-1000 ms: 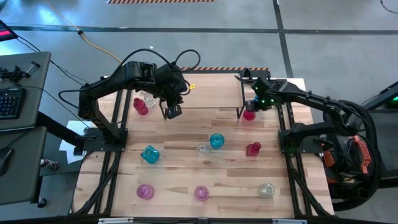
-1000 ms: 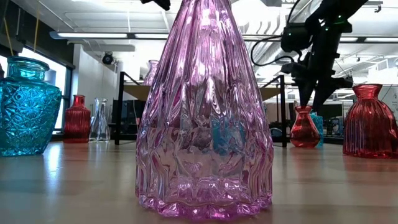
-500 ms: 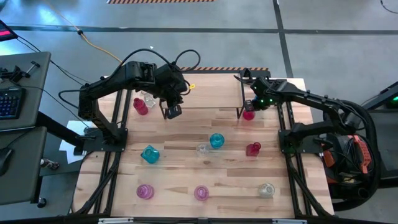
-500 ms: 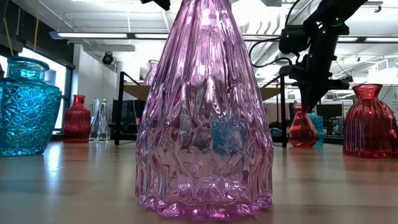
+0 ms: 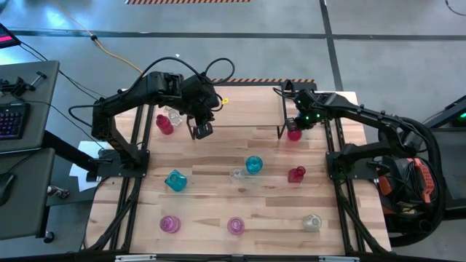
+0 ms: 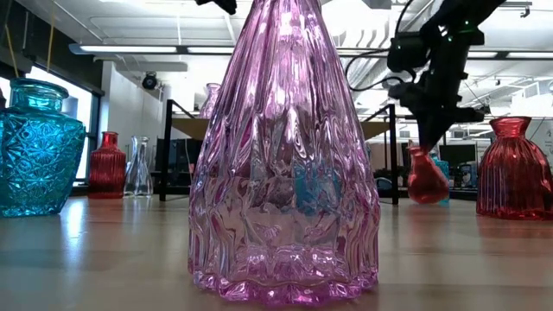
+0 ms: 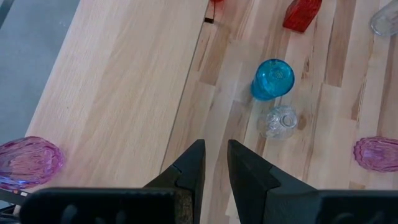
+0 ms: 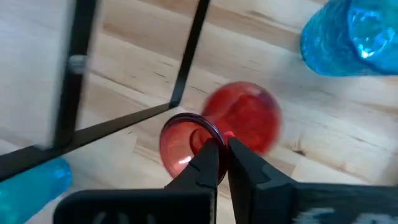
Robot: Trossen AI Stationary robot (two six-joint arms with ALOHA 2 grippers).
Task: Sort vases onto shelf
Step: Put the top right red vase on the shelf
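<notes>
Tabletop [image 5: 218,164] view: I am seeing the right gripper [image 8: 221,155] pinching the red vase [image 8: 239,127] by its rim, tilted, beside the shelf [image 5: 240,108] leg; left gripper [image 7: 214,163] is idling nearly shut.

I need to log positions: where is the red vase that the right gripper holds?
High view: the red vase hangs in the right gripper, beside the shelf's right legs, at the table's far right.

I'm in a robotics lab or workshop: grey concrete floor [image 5: 240,51] with hazard tape [image 5: 189,1], a side desk with keyboard [image 5: 11,120], strip ceiling lights [image 6: 130,49], cables [image 5: 109,51], my wooden counter [image 5: 240,207] on a black frame.
</notes>
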